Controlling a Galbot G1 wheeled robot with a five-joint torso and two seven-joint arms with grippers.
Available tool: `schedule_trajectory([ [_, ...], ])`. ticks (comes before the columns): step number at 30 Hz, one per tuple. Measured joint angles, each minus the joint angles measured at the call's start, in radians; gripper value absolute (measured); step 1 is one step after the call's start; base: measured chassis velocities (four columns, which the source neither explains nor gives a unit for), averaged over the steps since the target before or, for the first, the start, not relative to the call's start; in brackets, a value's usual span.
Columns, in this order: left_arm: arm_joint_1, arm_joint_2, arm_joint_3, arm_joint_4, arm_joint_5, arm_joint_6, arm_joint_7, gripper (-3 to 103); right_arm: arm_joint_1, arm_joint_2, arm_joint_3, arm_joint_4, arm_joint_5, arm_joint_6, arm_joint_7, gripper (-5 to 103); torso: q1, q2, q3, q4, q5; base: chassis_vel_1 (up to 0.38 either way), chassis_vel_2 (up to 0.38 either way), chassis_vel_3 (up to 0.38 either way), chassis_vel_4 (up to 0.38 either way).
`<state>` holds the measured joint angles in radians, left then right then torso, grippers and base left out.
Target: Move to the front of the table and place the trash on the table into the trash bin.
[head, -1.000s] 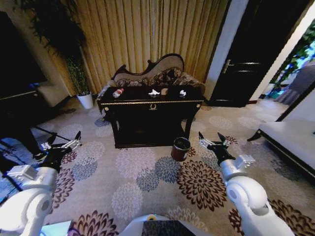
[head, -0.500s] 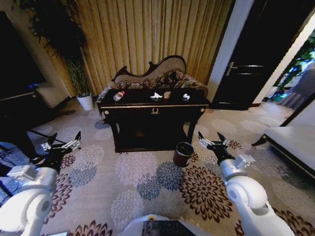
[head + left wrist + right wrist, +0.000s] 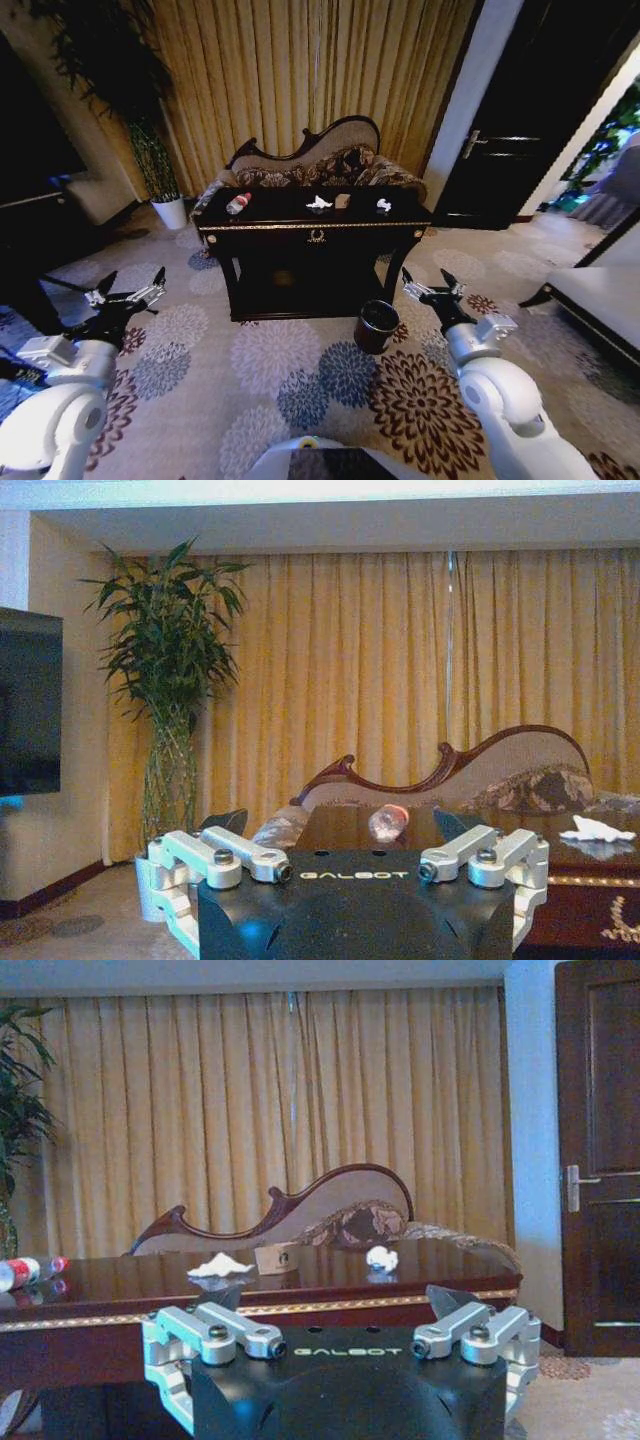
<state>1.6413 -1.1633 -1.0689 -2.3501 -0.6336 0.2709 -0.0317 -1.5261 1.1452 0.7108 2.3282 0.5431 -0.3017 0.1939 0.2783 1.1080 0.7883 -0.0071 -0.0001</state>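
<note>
Two grippers hang in front of us, both empty and both spread wide: the left gripper (image 3: 128, 290) sits low at about eight o'clock in the head view, its fingers splayed over the flowered carpet (image 3: 300, 370), and the right gripper (image 3: 432, 285) sits at about four o'clock, its two dark fingertips parted with nothing between them. Just beside the right gripper, toward the centre, we see the trash bin (image 3: 377, 326) standing upright on the carpet, close to the front right leg of the table (image 3: 310, 262) but apart from it. The table stands at twelve o'clock from us, glossy black with gold trim and a gold emblem on its front. On its top, we find the plastic bottle (image 3: 238, 203) lying on its side at the left end, a white crumpled tissue (image 3: 319, 203) near the middle, a small tan piece (image 3: 342, 201) just beside that tissue, and a second tissue (image 3: 384, 205) toward the right end. Behind the table we see the carved sofa (image 3: 320, 160) against gold curtains (image 3: 300, 70), a potted plant (image 3: 160, 170) at ten o'clock, and a dark door (image 3: 530, 130) at two o'clock.
</note>
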Motion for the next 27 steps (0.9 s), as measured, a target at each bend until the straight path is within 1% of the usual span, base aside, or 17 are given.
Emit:
schedule_trajectory([
  [1,0.000,0.000,0.000,0.000,0.000,0.000,0.001,100,0.000,0.000,0.000,0.000,0.000,0.000,0.000,100,0.000,0.000,0.000,0.0001,0.0004,-0.198,0.186,0.195,-0.191],
  [6,0.000,0.000,0.000,0.001,0.000,-0.001,0.003,100,0.000,0.001,-0.001,0.000,0.000,0.000,0.000,100,0.000,0.000,0.000,-0.0004,-0.0001,-0.174,0.149,0.167,-0.144],
  [9,0.001,0.000,-0.003,0.001,0.000,-0.003,0.005,100,0.001,0.001,-0.002,0.000,0.000,0.000,0.000,100,0.000,0.000,0.000,0.0002,0.0000,-0.153,0.161,0.161,-0.133],
  [15,0.002,-0.001,-0.004,0.001,0.000,-0.005,0.006,100,0.000,0.001,-0.002,0.000,0.000,0.000,0.000,100,0.000,0.000,0.000,0.0002,0.0005,-0.169,0.178,0.176,-0.163],
  [19,0.003,-0.002,-0.004,0.001,0.000,-0.006,0.007,100,-0.001,0.001,-0.002,0.002,0.000,0.000,0.000,100,0.000,0.000,0.000,-0.0004,-0.0002,-0.202,0.151,0.169,-0.202],
  [22,0.003,-0.002,-0.004,0.000,0.000,-0.007,0.007,100,-0.001,0.002,-0.002,0.003,0.000,0.000,0.000,100,0.000,0.000,0.000,-0.0003,-0.0002,-0.164,0.188,0.173,-0.202],
  [24,0.004,-0.003,-0.006,-0.001,0.000,-0.008,0.007,100,-0.001,0.002,-0.002,0.005,0.000,0.000,0.000,100,0.000,0.000,0.000,0.0003,-0.0001,-0.161,0.212,0.165,-0.205],
  [27,0.005,-0.003,-0.007,-0.001,0.000,-0.009,0.007,100,-0.002,0.003,-0.003,0.006,0.000,0.000,0.000,100,0.000,0.000,0.000,0.0002,0.0001,-0.173,0.203,0.167,-0.188],
])
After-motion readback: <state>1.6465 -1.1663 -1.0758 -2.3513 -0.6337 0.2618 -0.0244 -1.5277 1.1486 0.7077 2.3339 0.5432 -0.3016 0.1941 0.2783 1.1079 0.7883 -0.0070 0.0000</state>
